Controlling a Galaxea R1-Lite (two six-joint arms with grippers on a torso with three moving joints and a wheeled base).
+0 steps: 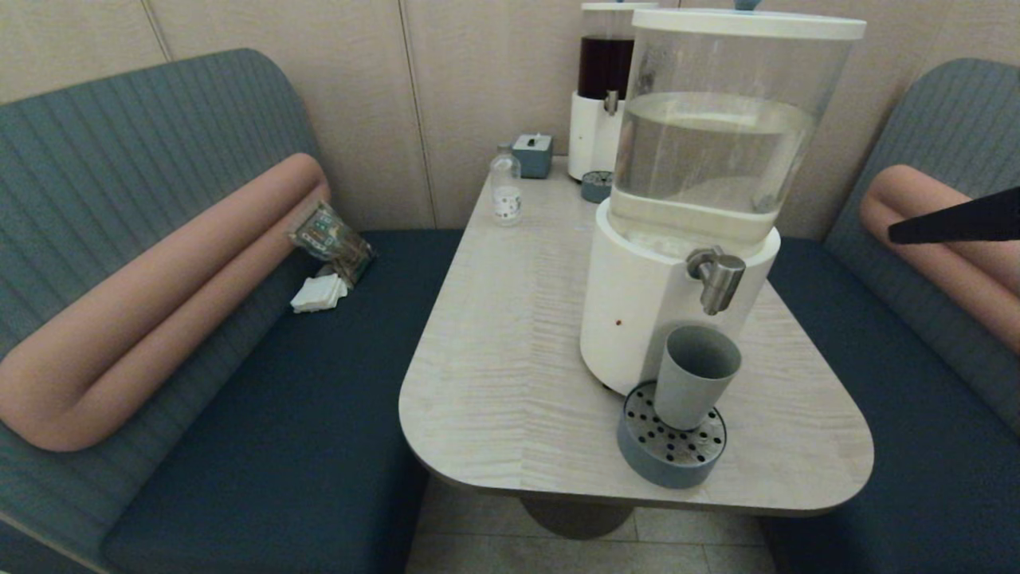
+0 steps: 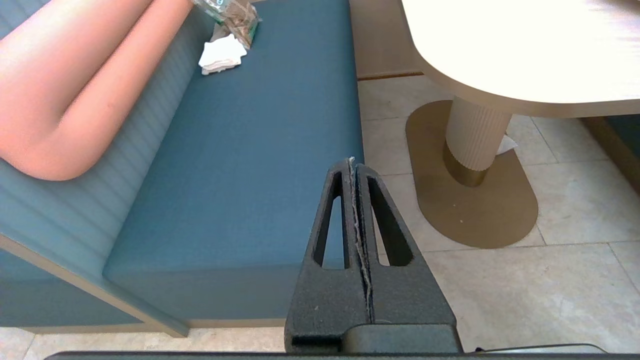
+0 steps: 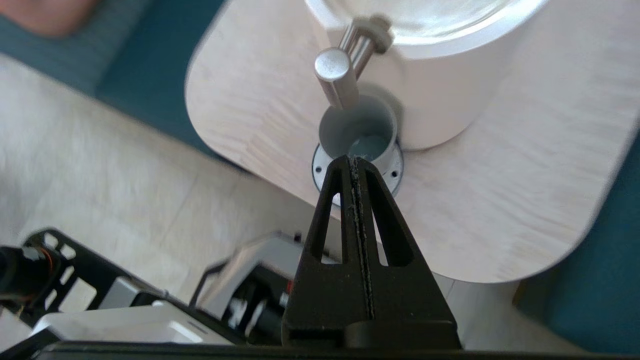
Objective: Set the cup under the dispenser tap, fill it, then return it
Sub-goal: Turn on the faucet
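The grey-blue cup [image 1: 693,375] stands upright on the round perforated drip tray [image 1: 671,446], right below the steel dispenser tap [image 1: 719,275] of the large clear-tank dispenser [image 1: 701,183]. From the right wrist view I look down into the cup [image 3: 357,131] under the tap [image 3: 336,75]. My right gripper [image 3: 355,159] is shut and empty; it hangs in the air to the right of the table, its tip [image 1: 896,233] pointing toward the dispenser, well apart from the cup. My left gripper [image 2: 352,162] is shut and empty, held still high in the air in front of the left bench.
A small clear bottle [image 1: 505,190], a grey-blue box [image 1: 532,154] and a narrower dark-liquid dispenser [image 1: 604,88] with its own small tray [image 1: 596,186] stand at the table's far end. Benches flank the table [image 1: 510,343]; a packet [image 1: 331,237] and a napkin lie on the left bench.
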